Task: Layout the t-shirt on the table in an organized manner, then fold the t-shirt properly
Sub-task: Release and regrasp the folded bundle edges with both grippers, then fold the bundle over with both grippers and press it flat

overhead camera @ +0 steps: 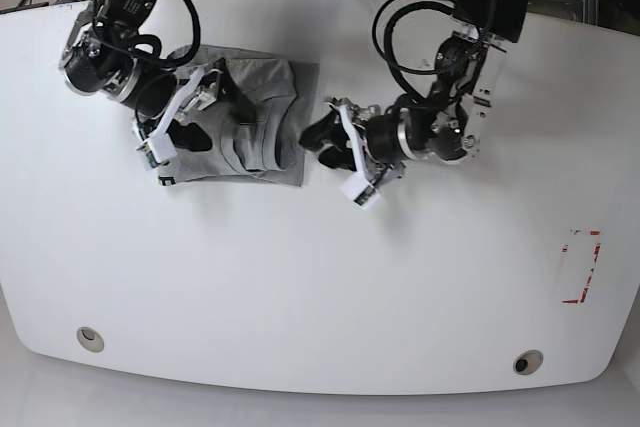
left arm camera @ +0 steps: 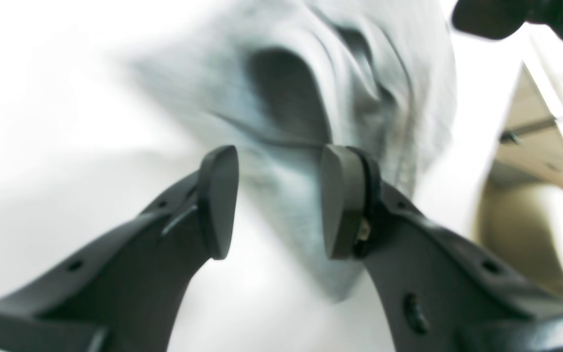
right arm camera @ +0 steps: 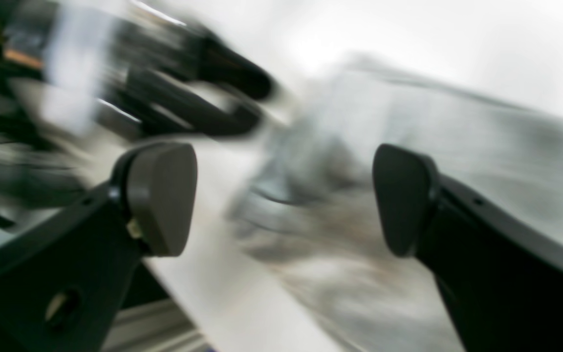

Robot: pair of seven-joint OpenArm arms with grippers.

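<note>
Looking down from the base view, you have the table (overhead camera: 300,277) filling nearly everything, with its far corners cut off by the picture edge. Two grommet holes (overhead camera: 90,338) sit along its near edge, and a red tape rectangle (overhead camera: 580,267) lies near its right side, well apart from the garment.

You will find the t-shirt (overhead camera: 265,112) toward the table's far left, bunched into a rough, creased rectangle. Its left part is hidden under the arm there, so you cannot make out sleeves or lettering.

Your right gripper (overhead camera: 190,112) hangs over the t-shirt's left half. In the right wrist view its pads (right arm camera: 162,195) stand wide apart with nothing between them, though heavy blur smears the cloth (right arm camera: 320,195) beyond into grey streaks.

Your left gripper (overhead camera: 325,137) sits just beside the t-shirt's right edge. The left wrist view shows its pads (left arm camera: 220,200) parted and empty, with a tongue of blurred grey fabric (left arm camera: 311,122) lying on the table behind the gap; you cannot tell whether either pad touches it.
</note>
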